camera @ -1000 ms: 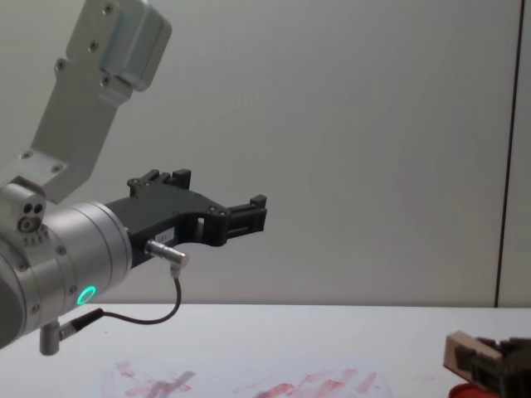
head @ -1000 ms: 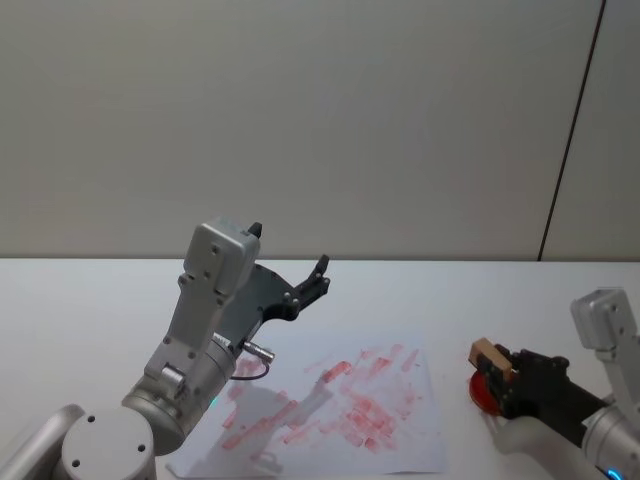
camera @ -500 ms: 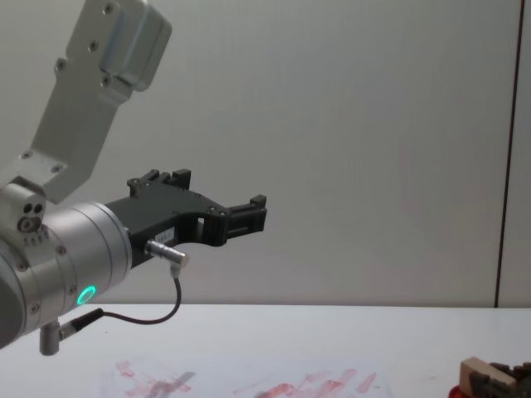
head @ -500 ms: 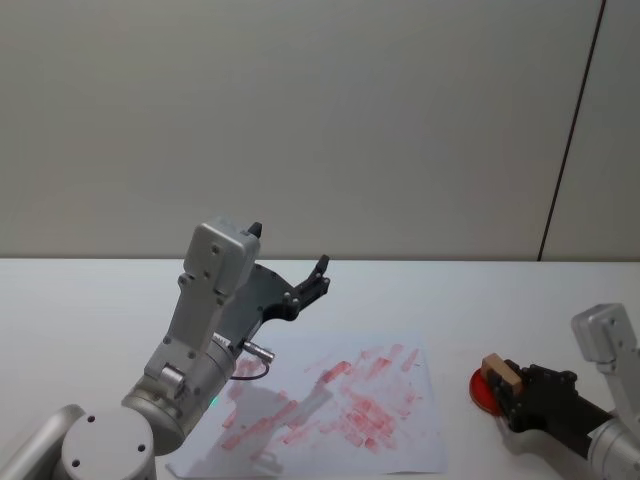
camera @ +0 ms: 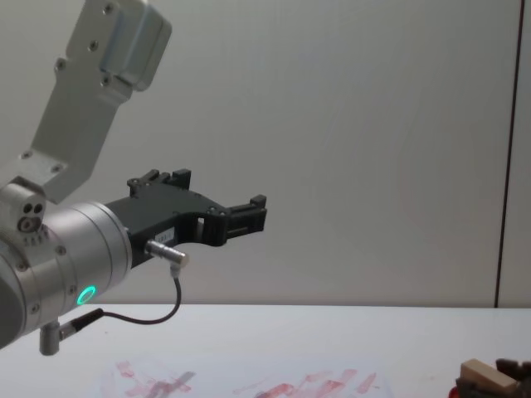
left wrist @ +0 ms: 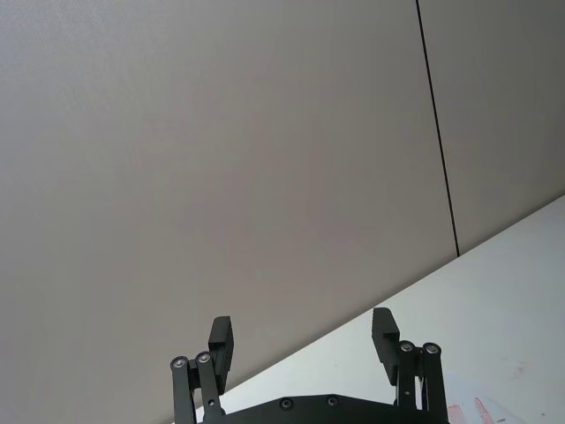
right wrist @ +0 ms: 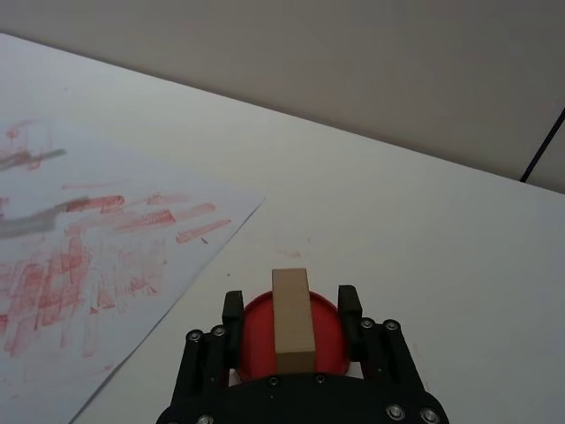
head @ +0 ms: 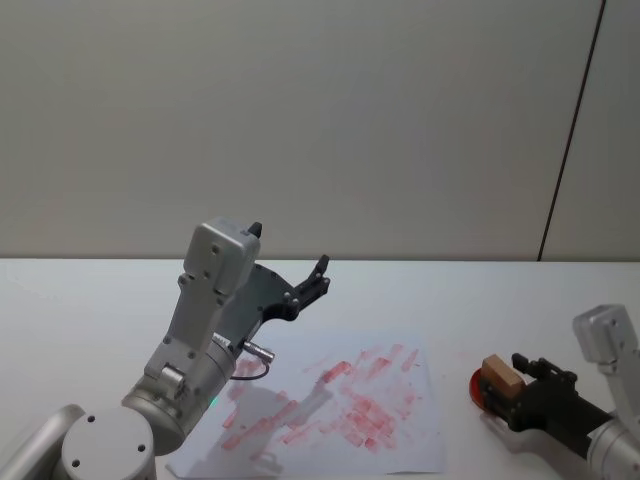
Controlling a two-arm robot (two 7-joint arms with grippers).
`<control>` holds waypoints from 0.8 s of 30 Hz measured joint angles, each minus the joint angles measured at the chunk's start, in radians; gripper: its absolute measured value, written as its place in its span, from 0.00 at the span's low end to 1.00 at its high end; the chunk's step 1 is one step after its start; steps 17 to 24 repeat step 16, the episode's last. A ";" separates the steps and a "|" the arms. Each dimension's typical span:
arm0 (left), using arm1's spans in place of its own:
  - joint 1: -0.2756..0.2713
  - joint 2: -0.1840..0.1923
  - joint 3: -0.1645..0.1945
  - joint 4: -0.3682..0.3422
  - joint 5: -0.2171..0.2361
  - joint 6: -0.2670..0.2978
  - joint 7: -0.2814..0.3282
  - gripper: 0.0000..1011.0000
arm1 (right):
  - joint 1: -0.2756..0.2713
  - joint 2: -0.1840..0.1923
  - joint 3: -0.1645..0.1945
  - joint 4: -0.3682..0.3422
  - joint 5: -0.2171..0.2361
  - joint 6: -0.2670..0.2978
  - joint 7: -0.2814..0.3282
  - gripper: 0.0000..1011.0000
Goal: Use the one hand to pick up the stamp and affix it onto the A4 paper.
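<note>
The tan wooden stamp (right wrist: pixel 292 318) rests on a flat red disc (right wrist: pixel 256 331) to the right of the A4 paper (head: pixel 330 410). The paper is a white sheet smeared with red ink (right wrist: pixel 79 256). My right gripper (right wrist: pixel 290 302) sits low at the table, open, one finger on each side of the stamp with a gap at both sides. The head view shows the stamp (head: pixel 498 374) at the tip of the right gripper (head: pixel 508 385). In the chest view the stamp (camera: pixel 485 377) lies at the bottom right. My left gripper (head: pixel 288 250) is held high over the paper's far left, open and holding nothing.
The red disc (head: pixel 480 392) lies just past the paper's right edge. The white table (head: pixel 500 300) runs back to a plain grey wall. The left arm's big silver wrist (camera: pixel 75 265) hangs over the paper's left part.
The right gripper came down with the stamp onto the red disc, then let go of it and opened. The left arm has not moved.
</note>
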 joint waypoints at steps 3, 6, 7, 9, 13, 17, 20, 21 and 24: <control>0.000 0.000 0.000 0.000 0.000 0.000 0.000 0.99 | -0.004 0.000 0.001 -0.013 0.013 -0.011 -0.002 0.68; 0.000 0.000 0.000 0.000 0.000 0.000 0.000 0.99 | -0.010 0.001 0.004 -0.031 0.028 -0.025 -0.006 0.77; 0.000 0.000 0.000 0.000 0.000 0.000 0.000 0.99 | -0.014 0.002 0.004 -0.044 0.037 -0.034 -0.009 0.81; 0.000 0.000 0.000 0.000 0.000 0.000 0.000 0.99 | -0.017 0.002 0.005 -0.056 0.044 -0.041 -0.012 0.86; 0.000 0.000 0.000 0.000 0.000 0.000 0.000 0.99 | -0.027 0.004 0.007 -0.089 0.064 -0.057 -0.021 0.96; 0.000 0.000 0.000 0.000 0.000 0.000 0.000 0.99 | -0.033 0.004 0.008 -0.108 0.074 -0.066 -0.025 0.99; 0.000 0.000 0.000 0.000 0.000 0.000 0.000 0.99 | -0.033 0.004 0.008 -0.108 0.074 -0.066 -0.025 0.99; 0.000 0.000 0.000 0.000 0.000 0.000 0.000 0.99 | -0.033 0.004 0.008 -0.108 0.074 -0.066 -0.025 0.99; 0.000 0.000 0.000 0.000 0.000 0.000 0.000 0.99 | -0.033 0.004 0.008 -0.108 0.074 -0.066 -0.025 0.99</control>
